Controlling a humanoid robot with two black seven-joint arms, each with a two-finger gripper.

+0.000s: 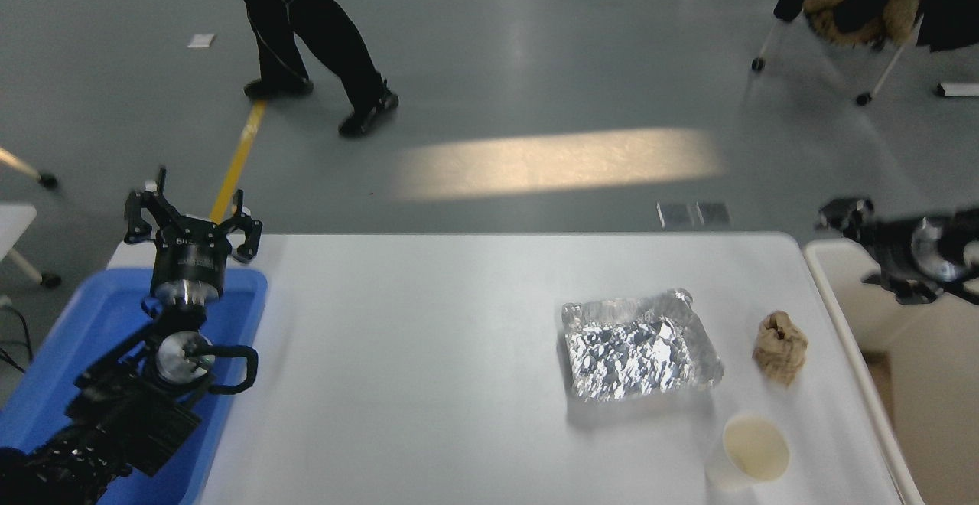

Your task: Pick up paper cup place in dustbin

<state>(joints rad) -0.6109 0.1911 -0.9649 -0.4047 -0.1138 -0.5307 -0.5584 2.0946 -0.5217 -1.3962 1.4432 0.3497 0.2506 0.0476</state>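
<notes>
The white paper cup (753, 453) stands upright near the table's front right corner, with its cream inside showing. The cream-white dustbin (863, 367) stands just off the table's right edge. My right gripper (841, 218) is blurred and hangs in the air above the bin's far end, well beyond the cup and apart from it. My left gripper (191, 220) is parked open and empty over the blue tray (69, 352) at the lower left.
A crumpled foil tray (639, 346) lies just behind the cup, with a brown paper ball (780, 348) to its right. A person (306, 30) walks on the floor beyond the table. A wheeled chair with clothes (857, 0) stands at the far right.
</notes>
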